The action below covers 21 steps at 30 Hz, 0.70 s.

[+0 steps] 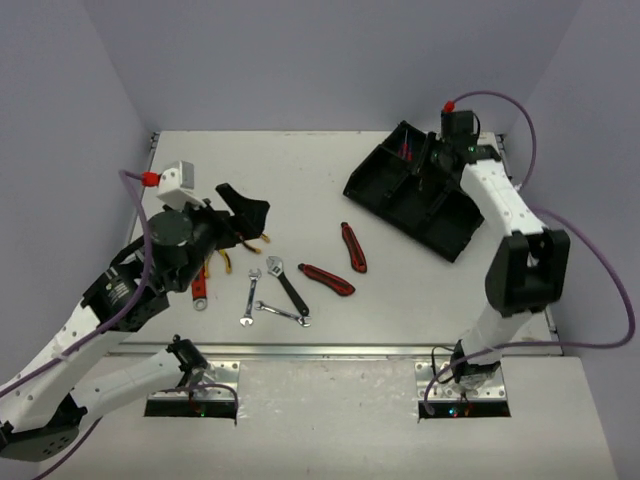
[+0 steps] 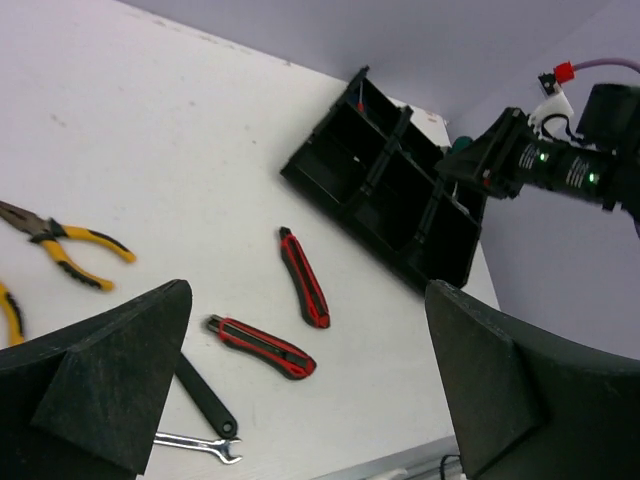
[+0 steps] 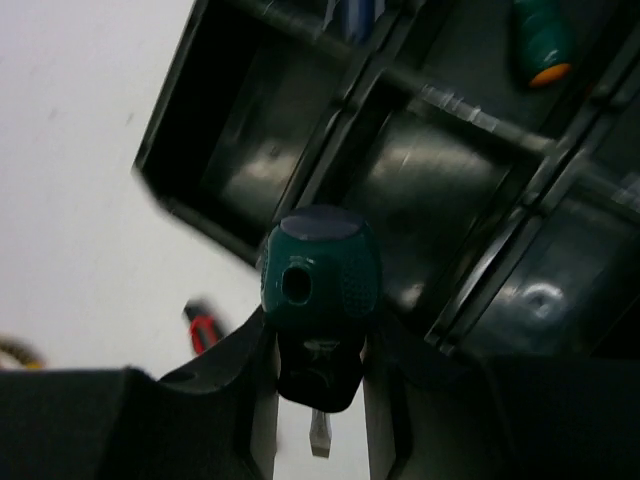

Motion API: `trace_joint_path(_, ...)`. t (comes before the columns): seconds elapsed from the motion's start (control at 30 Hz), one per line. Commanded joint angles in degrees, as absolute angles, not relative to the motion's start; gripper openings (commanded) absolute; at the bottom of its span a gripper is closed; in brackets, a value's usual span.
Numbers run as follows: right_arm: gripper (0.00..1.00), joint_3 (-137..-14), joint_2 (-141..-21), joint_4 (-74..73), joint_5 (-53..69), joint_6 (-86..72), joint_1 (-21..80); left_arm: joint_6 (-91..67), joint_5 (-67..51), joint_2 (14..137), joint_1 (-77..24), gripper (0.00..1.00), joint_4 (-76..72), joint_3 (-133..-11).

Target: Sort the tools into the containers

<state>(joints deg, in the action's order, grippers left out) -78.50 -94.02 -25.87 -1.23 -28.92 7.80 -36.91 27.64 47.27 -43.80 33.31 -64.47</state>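
R end effector [image 3: 320,385] grips the stubby green screwdriver [image 3: 320,265] tight, above the tray [image 3: 470,120]. Next: lower it in & let go. L end effector [image 1: 243,213] spread wide, holds nothing.

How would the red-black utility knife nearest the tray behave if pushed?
The red-black utility knife looks rigid and flat-sided, so it would probably slide on the smooth table rather than roll. Being long and narrow, it would likely pivot if pushed near one end.
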Motion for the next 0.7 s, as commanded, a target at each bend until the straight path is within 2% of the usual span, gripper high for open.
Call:
trace_joint_path(0.0, 0.00, -102.76, -112.13, -40.50, -8.73, -25.06, 2.42, -28.00, 33.68, 44.83, -43.86, 1.00, 42.69, -64.08)
trace_joint_path(0.1, 0.00, -120.42, -124.95, -48.38, -10.56, -23.57, -0.48, -26.97, 37.27, 40.03, -43.86, 1.00, 43.09, -60.16)
trace_joint_path(0.2, 0.02, -130.82, -132.32, -50.94, -10.66, -23.77, -3.87, -27.07, 38.29, 37.56, -43.87, 1.00, 42.95, -56.05)
trace_joint_path(0.27, 0.11, -133.39, -134.37, -50.68, -8.52, -23.81, -4.94, -27.13, 38.26, 36.46, -43.88, 1.00, 42.62, -53.11)
trace_joint_path(0.33, 0.27, -133.20, -135.00, -48.75, -5.61, -22.98, -5.27, -29.08, 40.01, 35.87, -44.26, 1.00, 42.76, -50.42)
trace_joint_path(0.43, 0.40, -130.67, -133.42, -46.52, -5.32, -21.95, -5.27, -26.92, 38.36, 35.18, -44.21, 1.00, 40.01, -49.61)
trace_joint_path(0.5, 0.64, -130.34, -132.31, -45.88, -5.05, -21.64, -5.27, -27.20, 38.76, 36.33, -44.21, 1.00, 40.30, -49.26)
trace_joint_path(0.63, 0.83, -129.82, -128.76, -46.29, -4.87, -21.71, -5.19, -27.56, 39.65, 39.36, -44.12, 1.00, 40.54, -49.45)
trace_joint_path(0.67, 0.91, -129.57, -127.88, -46.26, -4.73, -21.71, -5.19, -27.90, 40.03, 39.92, -44.12, 1.00, 40.71, -49.54)
